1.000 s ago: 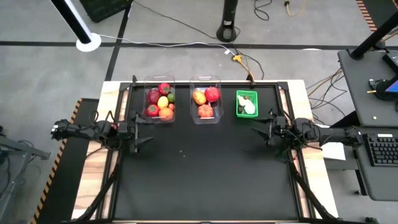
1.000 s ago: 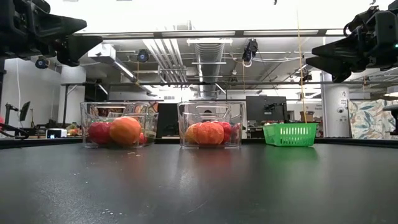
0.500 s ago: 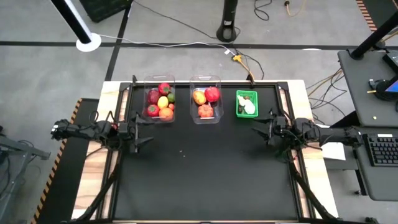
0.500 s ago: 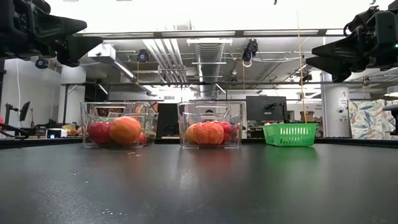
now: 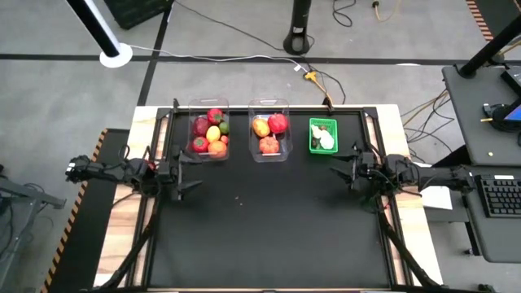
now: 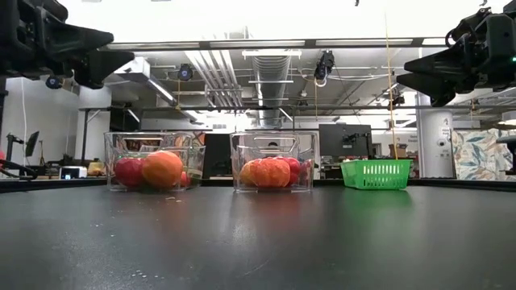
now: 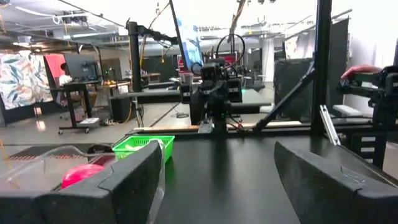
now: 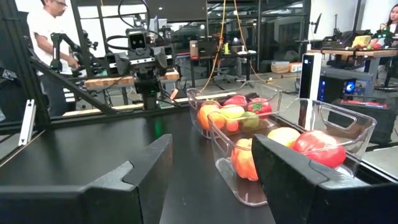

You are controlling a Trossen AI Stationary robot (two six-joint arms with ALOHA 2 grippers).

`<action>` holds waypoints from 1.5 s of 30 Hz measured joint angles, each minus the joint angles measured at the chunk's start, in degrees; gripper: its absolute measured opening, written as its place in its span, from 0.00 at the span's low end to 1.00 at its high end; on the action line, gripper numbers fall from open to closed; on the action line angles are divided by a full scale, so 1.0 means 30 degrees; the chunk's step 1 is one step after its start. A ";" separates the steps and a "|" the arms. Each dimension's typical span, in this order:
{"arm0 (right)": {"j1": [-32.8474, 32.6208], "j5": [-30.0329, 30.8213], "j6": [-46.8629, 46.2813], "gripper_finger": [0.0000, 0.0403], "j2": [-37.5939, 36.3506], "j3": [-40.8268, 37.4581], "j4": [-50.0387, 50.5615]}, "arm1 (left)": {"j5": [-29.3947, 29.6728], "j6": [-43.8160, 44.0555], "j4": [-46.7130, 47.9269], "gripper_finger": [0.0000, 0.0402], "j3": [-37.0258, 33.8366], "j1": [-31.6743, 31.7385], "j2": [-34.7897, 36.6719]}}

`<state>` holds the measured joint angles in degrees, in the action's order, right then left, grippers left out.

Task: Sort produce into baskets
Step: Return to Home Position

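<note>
Along the table's far edge stand two clear tubs and a green basket. The left tub (image 5: pixel 210 131) holds red, yellow, green and orange produce, the middle tub (image 5: pixel 269 134) orange and red pieces, and the green mesh basket (image 5: pixel 322 136) white and green pieces. My left gripper (image 5: pixel 189 170) hovers open at the table's left edge, pointing level toward the right, with nothing between its fingers (image 7: pixel 118 186). My right gripper (image 5: pixel 340 168) hovers open at the right edge, pointing left, also with nothing between its fingers (image 8: pixel 137 174).
The black tabletop (image 5: pixel 269 220) in front of the baskets is bare. Cables (image 5: pixel 317 80) lie on the floor beyond the far edge. A person (image 8: pixel 46 37) stands in the room beyond the table's left side.
</note>
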<state>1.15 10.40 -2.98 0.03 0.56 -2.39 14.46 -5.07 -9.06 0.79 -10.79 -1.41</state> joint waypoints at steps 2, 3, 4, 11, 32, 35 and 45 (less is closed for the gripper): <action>0.0000 -0.0002 0.0000 0.53 0.0081 0.0000 0.0000 | 0.0000 0.0003 -0.0100 0.73 0.0033 0.0000 -0.0105; 0.0000 -0.0002 0.0000 0.53 0.0157 0.0001 -0.0005 | -0.0004 0.0005 -0.0054 0.73 0.0037 0.0000 -0.0157; 0.0000 -0.0002 0.0000 0.53 0.0202 0.0007 -0.0007 | 0.0000 0.0000 -0.0013 0.73 0.0033 0.0000 -0.0223; 0.0000 0.0005 0.0000 0.53 0.0401 0.0007 -0.0007 | 0.0000 0.0005 -0.0033 0.73 0.0055 0.0000 -0.0575; 0.0000 0.0004 0.0000 0.53 0.0415 0.0007 -0.0005 | 0.0000 0.0004 -0.0030 0.73 0.0106 0.0007 -0.1317; 0.0000 0.0005 0.0000 0.53 0.0415 0.0007 -0.0005 | 0.0000 0.0004 -0.0038 0.73 0.0113 0.0001 -0.1317; 0.0000 -0.0002 0.0000 0.53 0.0415 0.0007 -0.0004 | 0.0000 0.0001 -0.0038 0.73 0.0113 0.0004 -0.1317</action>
<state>1.15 10.39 -2.98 1.28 0.58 -2.40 14.46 -5.07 -9.17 1.13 -10.77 -5.37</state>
